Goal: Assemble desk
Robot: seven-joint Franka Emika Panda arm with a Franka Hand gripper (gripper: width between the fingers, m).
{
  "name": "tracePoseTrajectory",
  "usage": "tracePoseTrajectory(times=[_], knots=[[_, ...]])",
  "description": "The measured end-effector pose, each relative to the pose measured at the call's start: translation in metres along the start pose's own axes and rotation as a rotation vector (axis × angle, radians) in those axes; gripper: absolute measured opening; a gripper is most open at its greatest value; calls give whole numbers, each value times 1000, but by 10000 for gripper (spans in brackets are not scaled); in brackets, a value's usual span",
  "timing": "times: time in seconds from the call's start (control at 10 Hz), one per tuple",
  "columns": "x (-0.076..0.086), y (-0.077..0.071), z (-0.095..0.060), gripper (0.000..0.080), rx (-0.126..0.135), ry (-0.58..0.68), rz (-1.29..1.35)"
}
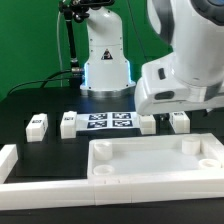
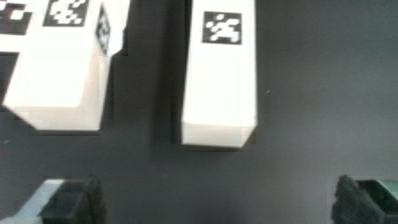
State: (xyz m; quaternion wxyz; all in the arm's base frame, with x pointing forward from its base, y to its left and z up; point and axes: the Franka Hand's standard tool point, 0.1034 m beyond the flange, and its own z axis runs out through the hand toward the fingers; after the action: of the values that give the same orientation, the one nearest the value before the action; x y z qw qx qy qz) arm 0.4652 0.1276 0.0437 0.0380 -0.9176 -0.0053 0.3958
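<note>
Exterior view's left to right, in a row on the table (image 1: 50, 150): first leg (image 1: 37, 124), second leg (image 1: 69, 123), marker board (image 1: 110, 122), third leg (image 1: 147, 123), fourth leg (image 1: 180, 121). Tabletop (image 1: 150, 176) lies in front, right of centre, rim up. Arm (image 1: 180, 70) hangs over the right pair. Tool (image 2: 217, 203) is wide open and empty. The wrist view shows two legs beneath it, probably that pair.

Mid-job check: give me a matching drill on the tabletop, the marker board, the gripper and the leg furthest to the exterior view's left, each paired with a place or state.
Things:
1. tabletop
2. marker board
3. gripper
4. end leg

Places or states:
A. open, above two legs
B. exterior view's left end of the row
C. in front of the row, nearest the exterior camera
D. middle of the row

Pairs: 1-C, 2-D, 3-A, 4-B
</note>
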Motion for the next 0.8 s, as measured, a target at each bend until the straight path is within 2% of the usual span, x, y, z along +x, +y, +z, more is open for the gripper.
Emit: tracePoseTrajectory(times=[0.2,0.3,0.5,0.8], knots=[[0,1,5,649,-1,-108,-2],[6,0,5,649,3,-85,-3],[-2,0,27,649,-13,-139,7],[-2,-4,29,649,-18,-137,-4]])
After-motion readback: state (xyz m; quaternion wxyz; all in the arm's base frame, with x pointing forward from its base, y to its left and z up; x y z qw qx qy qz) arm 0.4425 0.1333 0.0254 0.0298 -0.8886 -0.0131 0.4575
